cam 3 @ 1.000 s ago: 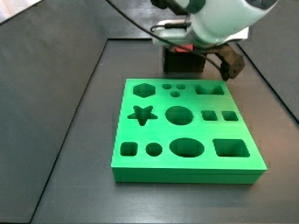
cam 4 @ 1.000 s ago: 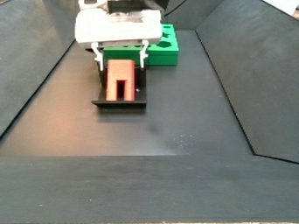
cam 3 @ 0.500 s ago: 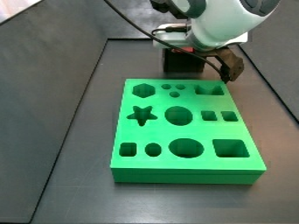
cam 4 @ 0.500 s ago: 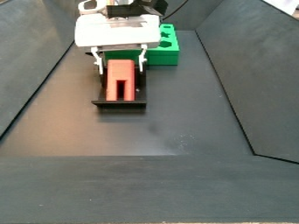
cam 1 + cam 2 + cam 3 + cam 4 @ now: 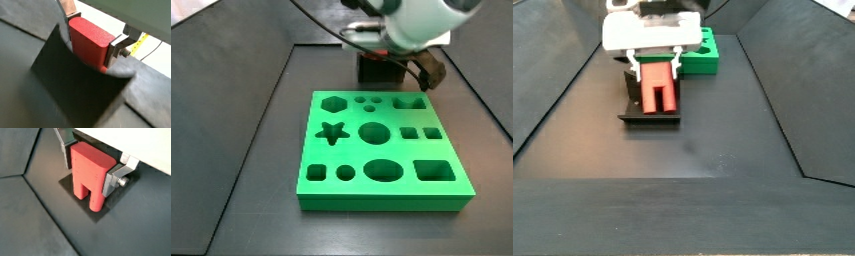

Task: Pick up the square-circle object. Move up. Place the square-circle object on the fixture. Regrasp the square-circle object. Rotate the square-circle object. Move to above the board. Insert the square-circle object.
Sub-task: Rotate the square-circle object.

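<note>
Claw point(image 5: 655, 68) fingers pinch the red block point(image 5: 656, 87) from both sides, right over the dark fixture point(image 5: 651, 117). In both wrist views the silver fingers point(image 5: 115, 178) press flat on the block's point(image 5: 89, 175) sides, and its two short legs point away from the claw point(image 5: 90, 158). The block's point(image 5: 90, 41) top end sits between the fingers point(image 5: 122, 46). Behind the claw lies the green board point(image 5: 711, 55) on the dark worktop point(image 5: 714, 150). In a side view the board point(image 5: 382, 150) shows its many holes.

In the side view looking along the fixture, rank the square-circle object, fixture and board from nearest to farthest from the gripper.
1. Square-circle object: between the fingers of the gripper.
2. Fixture: directly below, under the object.
3. Board: behind, off to one side.
</note>
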